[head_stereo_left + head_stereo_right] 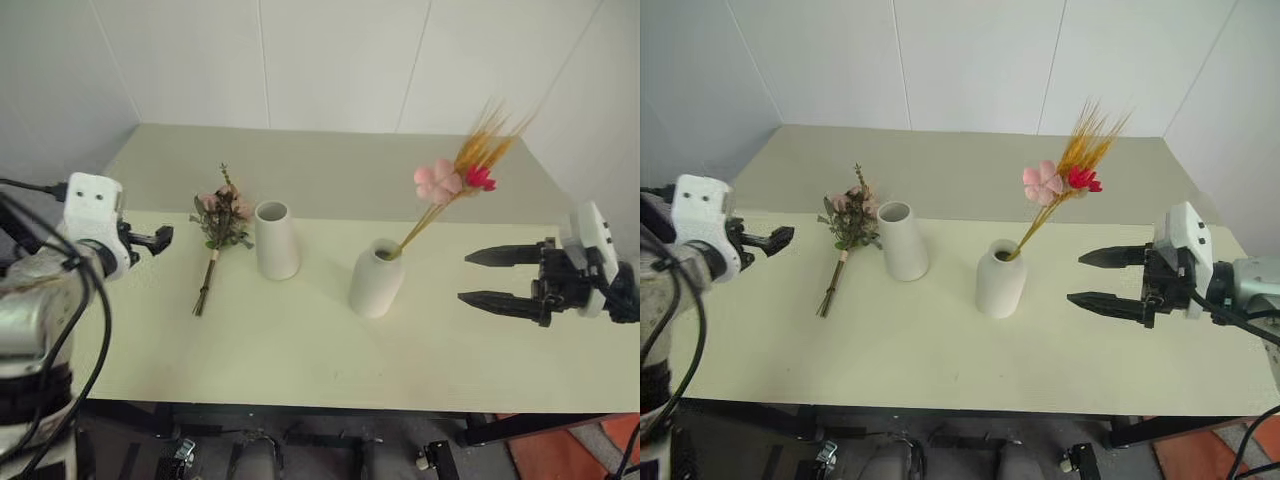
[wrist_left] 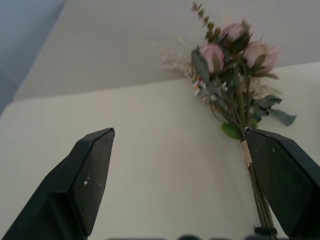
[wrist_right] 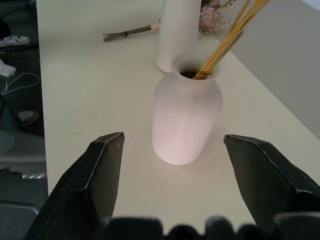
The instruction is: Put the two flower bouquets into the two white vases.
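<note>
The right gripper (image 1: 1087,279) is spread, empty; the bottle vase (image 3: 186,115) with the wheat sprig (image 1: 1065,180) stands ahead. The left gripper (image 2: 200,150) gapes; the rose bunch (image 2: 235,75) lies ahead, probably untouched.

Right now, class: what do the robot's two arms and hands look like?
Each hand, left and right, has two black tapered fingers on a black base, with a white boxy block at the wrist. Black cables loop beside the silver-grey left arm.

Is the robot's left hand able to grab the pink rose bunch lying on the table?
Probably yes: the left gripper is open, and nothing lies between it and the rose bunch.
</note>
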Tool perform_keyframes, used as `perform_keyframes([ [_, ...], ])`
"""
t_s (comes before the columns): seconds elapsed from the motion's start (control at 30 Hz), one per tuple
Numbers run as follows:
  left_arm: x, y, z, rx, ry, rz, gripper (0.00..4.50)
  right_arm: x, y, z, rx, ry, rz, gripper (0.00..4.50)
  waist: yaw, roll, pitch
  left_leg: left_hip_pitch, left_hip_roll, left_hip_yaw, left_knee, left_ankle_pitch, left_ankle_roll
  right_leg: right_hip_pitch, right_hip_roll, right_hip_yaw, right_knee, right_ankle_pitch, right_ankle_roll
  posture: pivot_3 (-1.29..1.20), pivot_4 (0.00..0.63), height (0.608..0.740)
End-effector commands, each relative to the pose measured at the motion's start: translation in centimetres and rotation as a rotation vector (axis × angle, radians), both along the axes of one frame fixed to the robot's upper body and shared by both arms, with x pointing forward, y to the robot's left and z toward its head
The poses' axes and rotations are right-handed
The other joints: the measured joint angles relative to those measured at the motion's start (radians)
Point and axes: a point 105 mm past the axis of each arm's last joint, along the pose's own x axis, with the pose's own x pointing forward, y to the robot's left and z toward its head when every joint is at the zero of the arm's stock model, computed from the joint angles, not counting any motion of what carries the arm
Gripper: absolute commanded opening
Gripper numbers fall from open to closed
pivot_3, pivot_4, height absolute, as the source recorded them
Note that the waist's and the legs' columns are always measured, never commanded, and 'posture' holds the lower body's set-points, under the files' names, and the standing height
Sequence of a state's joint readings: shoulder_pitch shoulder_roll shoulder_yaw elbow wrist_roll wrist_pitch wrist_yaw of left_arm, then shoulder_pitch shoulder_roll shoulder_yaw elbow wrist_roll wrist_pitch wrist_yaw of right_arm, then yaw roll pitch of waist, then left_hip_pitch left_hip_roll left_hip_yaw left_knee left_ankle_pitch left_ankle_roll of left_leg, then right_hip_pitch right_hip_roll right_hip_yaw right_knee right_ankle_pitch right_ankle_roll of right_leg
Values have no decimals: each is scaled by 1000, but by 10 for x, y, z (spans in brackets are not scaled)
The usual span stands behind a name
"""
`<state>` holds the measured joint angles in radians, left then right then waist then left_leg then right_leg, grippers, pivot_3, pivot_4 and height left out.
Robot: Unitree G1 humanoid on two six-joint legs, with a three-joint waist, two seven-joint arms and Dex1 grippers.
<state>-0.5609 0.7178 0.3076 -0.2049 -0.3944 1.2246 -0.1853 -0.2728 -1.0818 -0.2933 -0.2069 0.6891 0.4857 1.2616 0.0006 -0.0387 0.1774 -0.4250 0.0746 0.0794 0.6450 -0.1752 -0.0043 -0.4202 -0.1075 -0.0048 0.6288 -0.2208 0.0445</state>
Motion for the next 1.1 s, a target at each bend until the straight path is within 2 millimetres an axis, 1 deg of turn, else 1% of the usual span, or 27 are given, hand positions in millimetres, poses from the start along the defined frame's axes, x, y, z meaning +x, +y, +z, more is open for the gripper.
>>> perform_keyframes([
  [0.03,10,-17,-9,-36,101,-49,4500,-6,5,18,-21,-51,52,3831,-1,-2,1,-1,0,0,0,0,0,-1,0,0,0,0,0,0,150,740],
  [0.1,16,-29,-11,-79,154,-107,4500,-8,7,19,-22,-49,68,3831,0,-4,2,-2,0,-1,0,0,0,-2,0,0,0,1,-2,0,150,740],
  [0.13,18,-34,-11,-97,185,-130,4500,-8,8,20,-23,-50,72,3831,1,-4,2,-4,0,-1,0,0,0,-3,0,0,0,3,-6,0,150,740],
  [0.23,28,-44,-13,-150,249,-181,4500,-8,9,22,-18,-50,72,3831,5,-4,2,-5,-1,-2,0,0,0,-3,0,-1,-1,4,-7,0,150,740],
  [0.3,37,-43,-18,-117,282,-162,4500,-8,9,22,-22,-51,61,3831,6,-4,2,-5,-1,-3,0,0,0,-3,0,-1,-1,4,-6,0,150,740],
  [0.43,50,-42,-23,-149,345,-147,4500,-12,8,22,-26,-52,50,3831,7,-4,2,-5,-2,-4,0,0,0,-3,0,-1,0,4,-6,0,150,740],
  [0.5,58,-44,-24,-184,363,-143,4500,-13,7,23,-22,-52,42,3831,10,-4,2,-5,-2,-4,0,0,0,-3,0,-1,0,4,-6,0,150,740],
  [0.57,66,-47,-26,-184,366,-149,4500,-15,6,23,-19,-51,38,3831,11,-4,2,-6,-3,-5,1,0,0,-3,0,-1,0,4,-6,0,150,740],
  [0.7,81,-56,-25,-210,362,-180,4500,-15,4,20,-29,-50,15,3831,15,-4,2,-7,-3,-6,1,0,0,-3,0,-3,-1,4,-6,0,150,740],
  [0.8,85,-63,-27,-199,392,-216,3861,-15,3,20,-26,-46,12,3875,13,-5,2,-8,-3,-6,3,0,0,-3,0,-3,-1,4,-6,0,150,740],
  [0.97,89,-64,-35,-186,428,-208,2193,-14,3,19,-23,-45,-2,3875,10,-5,2,-9,-3,-7,3,0,0,-3,0,-4,-1,4,-6,0,150,740],
  [1.1,91,-68,-36,-172,437,-215,852,-13,2,18,-22,-47,-13,3875,11,-5,2,-10,-3,-8,4,0,0,-3,0,-5,0,4,-6,0,150,740],
])
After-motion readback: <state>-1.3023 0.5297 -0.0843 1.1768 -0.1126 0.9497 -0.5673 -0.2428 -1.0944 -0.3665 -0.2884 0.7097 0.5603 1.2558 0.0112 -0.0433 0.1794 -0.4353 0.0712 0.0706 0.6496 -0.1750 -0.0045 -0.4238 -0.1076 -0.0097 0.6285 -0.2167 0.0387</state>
